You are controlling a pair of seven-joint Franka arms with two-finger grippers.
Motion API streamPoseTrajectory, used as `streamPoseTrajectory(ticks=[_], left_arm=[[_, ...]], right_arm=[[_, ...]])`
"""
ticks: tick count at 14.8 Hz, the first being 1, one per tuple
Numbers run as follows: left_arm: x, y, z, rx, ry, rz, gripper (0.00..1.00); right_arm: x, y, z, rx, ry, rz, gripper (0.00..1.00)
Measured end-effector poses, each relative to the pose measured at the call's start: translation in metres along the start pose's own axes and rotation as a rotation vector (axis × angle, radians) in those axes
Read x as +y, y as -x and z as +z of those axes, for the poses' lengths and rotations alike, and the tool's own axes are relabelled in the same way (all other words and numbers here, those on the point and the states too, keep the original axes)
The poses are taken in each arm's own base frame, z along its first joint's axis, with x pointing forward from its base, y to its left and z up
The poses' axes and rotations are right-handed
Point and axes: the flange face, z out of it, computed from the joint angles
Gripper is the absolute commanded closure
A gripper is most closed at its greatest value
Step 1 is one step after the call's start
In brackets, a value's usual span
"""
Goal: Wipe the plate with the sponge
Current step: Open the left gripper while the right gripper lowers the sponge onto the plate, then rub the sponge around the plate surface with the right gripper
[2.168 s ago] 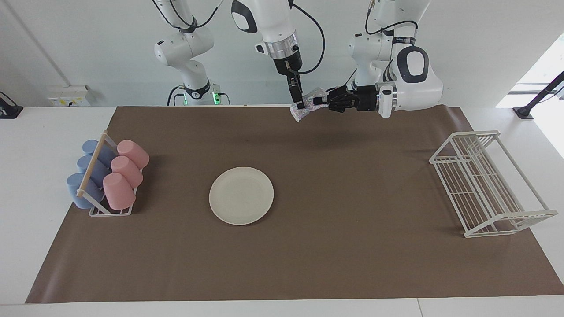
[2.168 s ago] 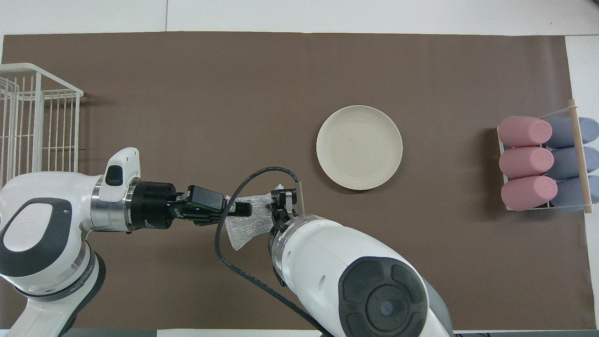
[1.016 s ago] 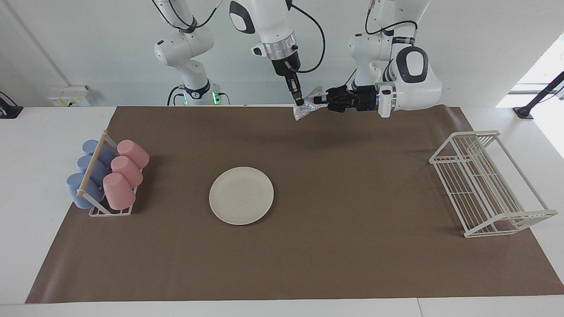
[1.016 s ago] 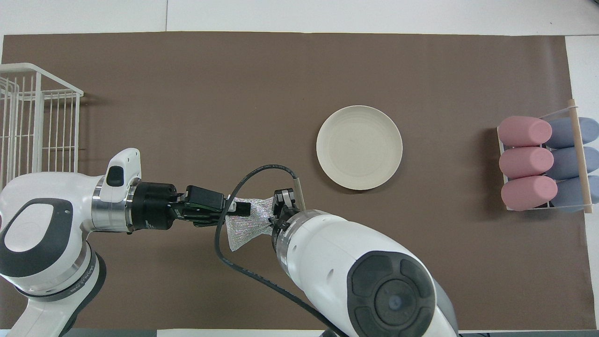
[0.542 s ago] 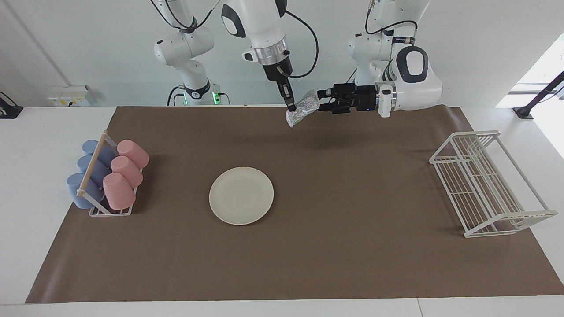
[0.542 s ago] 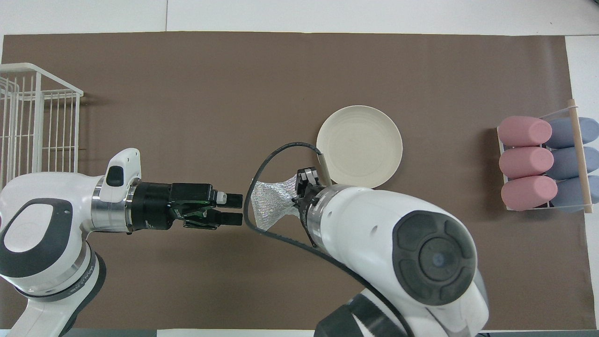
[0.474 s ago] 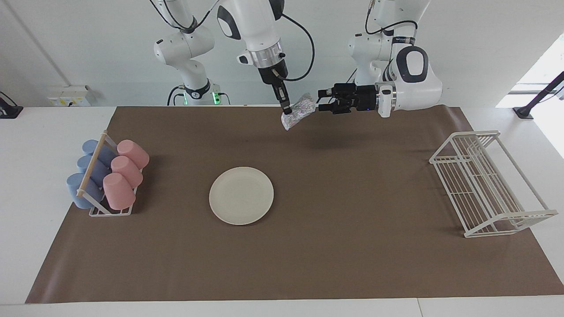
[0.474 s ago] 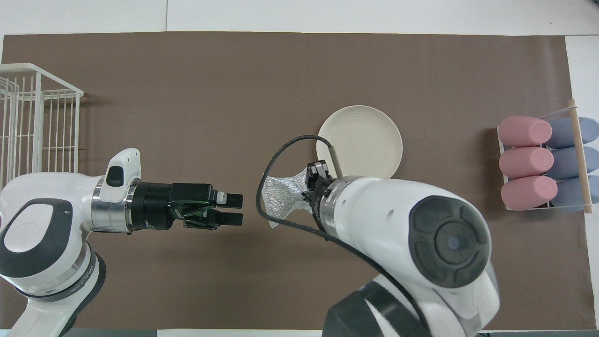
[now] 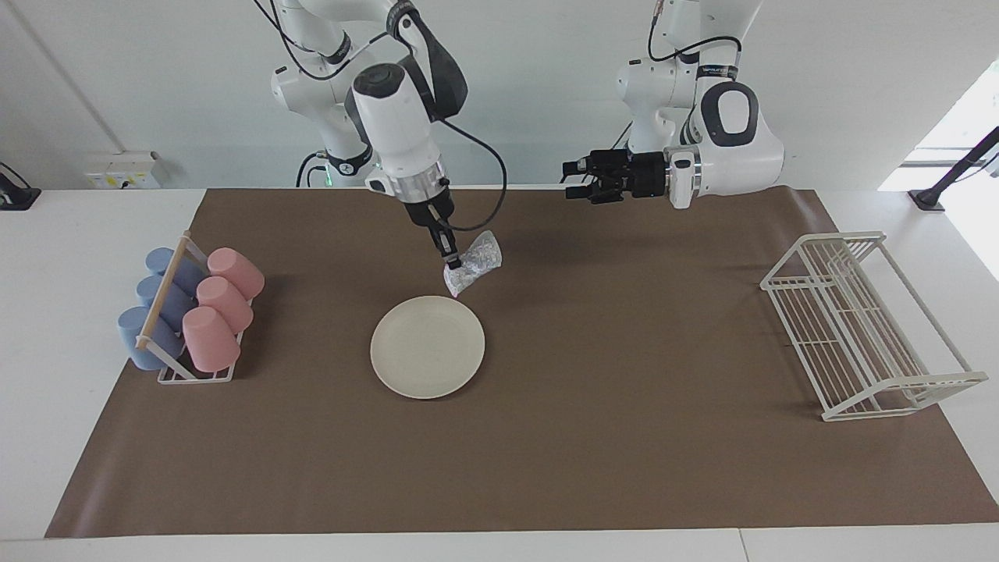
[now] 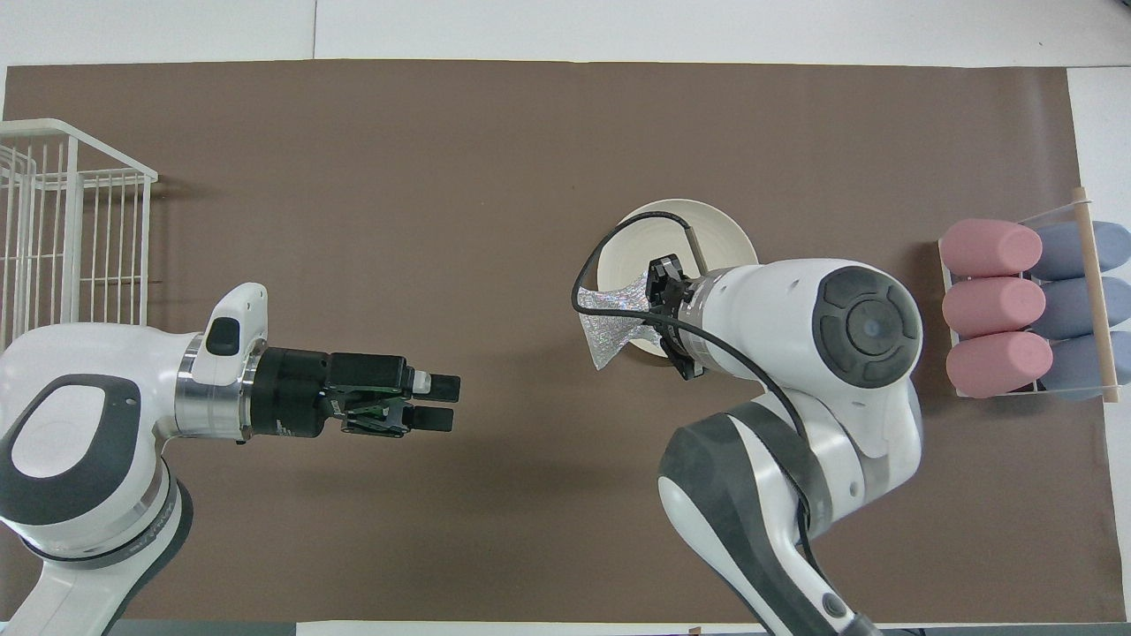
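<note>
Having left the left gripper [image 9: 572, 180], sponge [image 9: 473, 264] near plate [image 9: 428, 346]

I've got a brown mat [image 9: 624, 437] down; on it, a white wire rack [image 9: 862, 328] at one end, cup holder [image 9: 187, 316] at the other.
</note>
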Motion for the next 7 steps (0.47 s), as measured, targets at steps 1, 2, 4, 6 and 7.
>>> streamPoseTrajectory(ticks=[1, 2, 4, 6, 7], left_arm=[[-0.005, 0.0, -0.001, 0.0, -0.054, 0.007, 0.0], [-0.009, 0.0, -0.003, -0.002, -0.114, 0.017, 0.0], [-0.016, -0.001, -0.011, 0.003, -0.239, 0.043, 0.0], [-0.022, -0.005, -0.022, 0.027, -0.367, 0.071, 0.0], [-0.026, -0.007, -0.028, 0.04, -0.433, 0.086, 0.0]], right_arm=[[0.003, -0.007, 0.026, 0.005, -0.017, -0.011, 1.0], [0.007, -0.017, 0.049, 0.013, -0.03, -0.019, 1.0], [0.014, -0.043, 0.079, 0.028, -0.023, -0.029, 1.0], [0.019, -0.062, 0.095, 0.037, 0.001, -0.036, 1.0], [0.02, -0.069, 0.101, 0.04, 0.008, -0.037, 1.0]])
